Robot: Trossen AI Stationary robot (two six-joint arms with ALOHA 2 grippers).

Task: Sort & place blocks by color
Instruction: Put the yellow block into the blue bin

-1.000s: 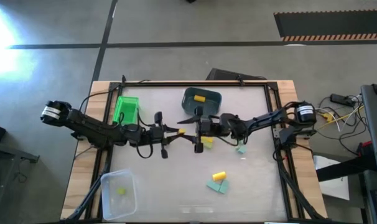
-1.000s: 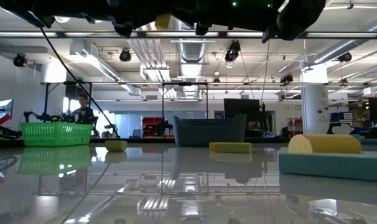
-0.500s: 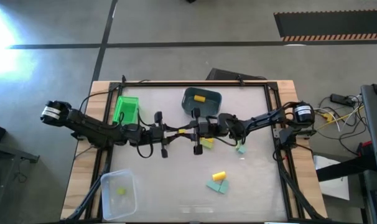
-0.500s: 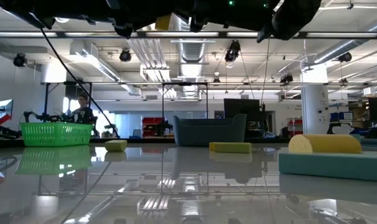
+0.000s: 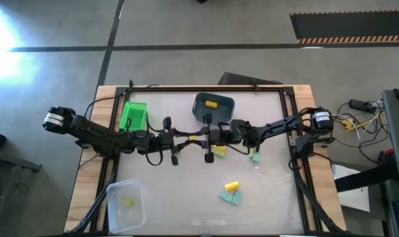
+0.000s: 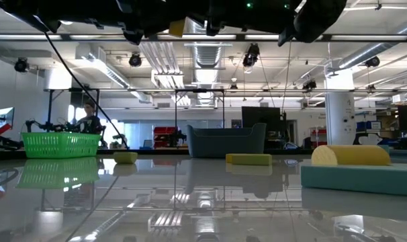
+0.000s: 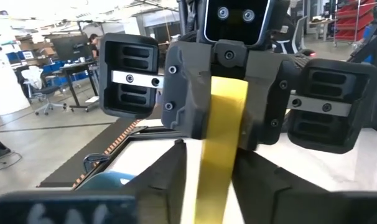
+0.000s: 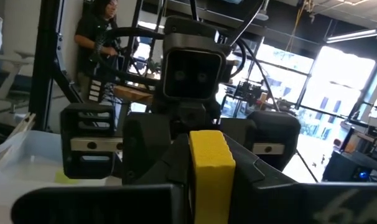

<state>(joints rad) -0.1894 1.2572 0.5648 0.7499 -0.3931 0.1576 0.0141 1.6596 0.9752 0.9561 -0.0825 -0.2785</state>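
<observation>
A yellow bar block (image 5: 195, 138) hangs high over the table's middle, between my two grippers, which face each other. My right gripper (image 7: 224, 109) comes from the table's right and is shut on the bar. My left gripper (image 5: 188, 139) comes from the left and is open. Its fingers (image 7: 171, 177) stand on either side of the bar's left end, with a pale gap showing beside the bar. In the low view the bar (image 6: 176, 27) shows at the top edge under the dark arms. My right gripper pinches the yellow bar's right end (image 7: 224, 115) between its two fingers. The fingers come level from the table's right and lie along the bar. The bar reaches out level toward the left arm, lifted clear of the table.
At the back stand a teal bin (image 5: 213, 105) holding a yellow block and a bright green bin (image 5: 133, 115). A clear bin (image 5: 125, 205) at the near left holds a lime block. Loose on the table lie a lime bar (image 5: 219, 151), a teal block (image 5: 255, 157), a yellow piece (image 5: 232, 186) and teal wedges (image 5: 230, 197).
My right gripper, whose fingers stood spread around the bar a second ago, has shut on it. Both arms have stayed in place over the table's middle, and the bar has kept its height.
</observation>
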